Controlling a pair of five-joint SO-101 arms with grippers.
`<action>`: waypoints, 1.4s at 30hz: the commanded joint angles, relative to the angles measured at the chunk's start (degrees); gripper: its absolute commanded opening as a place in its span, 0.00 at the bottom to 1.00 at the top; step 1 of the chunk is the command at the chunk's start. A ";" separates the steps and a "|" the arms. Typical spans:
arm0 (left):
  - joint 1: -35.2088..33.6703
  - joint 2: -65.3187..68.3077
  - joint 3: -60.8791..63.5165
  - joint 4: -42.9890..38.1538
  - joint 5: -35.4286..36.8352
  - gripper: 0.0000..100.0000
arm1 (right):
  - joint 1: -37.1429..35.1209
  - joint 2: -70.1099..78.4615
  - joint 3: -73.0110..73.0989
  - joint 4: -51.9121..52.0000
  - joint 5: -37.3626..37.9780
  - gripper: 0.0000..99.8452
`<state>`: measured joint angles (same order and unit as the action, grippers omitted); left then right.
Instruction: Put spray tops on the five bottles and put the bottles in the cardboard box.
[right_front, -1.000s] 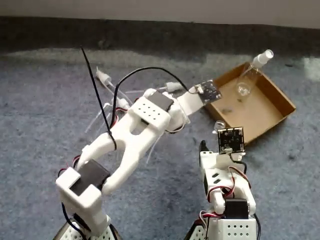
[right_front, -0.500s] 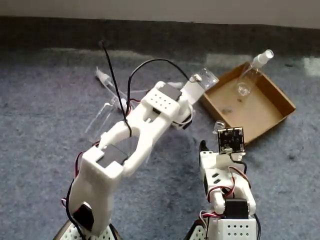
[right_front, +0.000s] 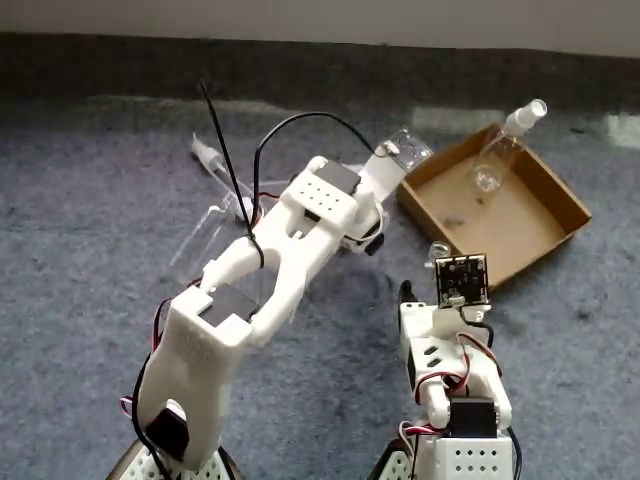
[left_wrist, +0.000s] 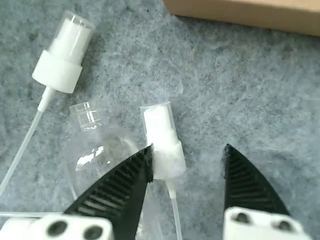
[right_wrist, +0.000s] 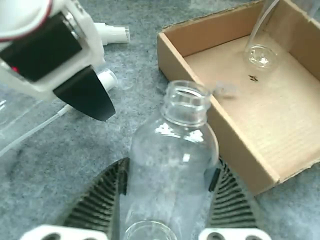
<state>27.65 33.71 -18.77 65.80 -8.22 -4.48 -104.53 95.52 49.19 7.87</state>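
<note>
Jaws, left gripper (left_wrist: 187, 150): released and spread wide. You have its black ribbed fingers on either side of a white plastic spray top (left_wrist: 162, 145) with a thin dip tube. One finger touches its collar and the other stands apart.

That spray top lies on the grey carpet (left_wrist: 260, 90), just beside a clear round-shouldered plastic bottle (left_wrist: 97, 152) that is uncapped and on its side. A second white spray top (left_wrist: 60, 55), with a clear overcap and a long tube, lies near, apart from both.

Left arm: stretched forward and across, wrist low over the carpet, near the left corner of the box.

Jaws, right gripper (right_wrist: 169, 175): clenched on a clear plastic bottle with an open neck (right_wrist: 172, 145). Right arm: folded close to its base, with the held bottle's mouth towards the box.

Shallow brown cardboard box (right_wrist: 182, 65): open-topped, on the carpet just beyond the held bottle. One clear bottle with a white spray top fitted (right_front: 505, 140) leans inside, base on the box floor, top over the far rim.
</note>
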 joint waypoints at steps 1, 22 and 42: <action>-1.63 -0.40 -2.86 0.00 0.44 0.20 | 0.66 -0.75 1.19 -1.63 -0.18 0.09; -4.35 0.22 -2.42 0.00 0.44 0.21 | 0.66 -0.75 1.19 -1.63 -0.18 0.09; -3.38 7.08 -10.24 0.00 0.53 0.20 | 0.66 -0.75 1.19 -1.63 -0.18 0.09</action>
<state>23.34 41.71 -25.19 65.89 -8.22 -4.48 -104.53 95.52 49.19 7.87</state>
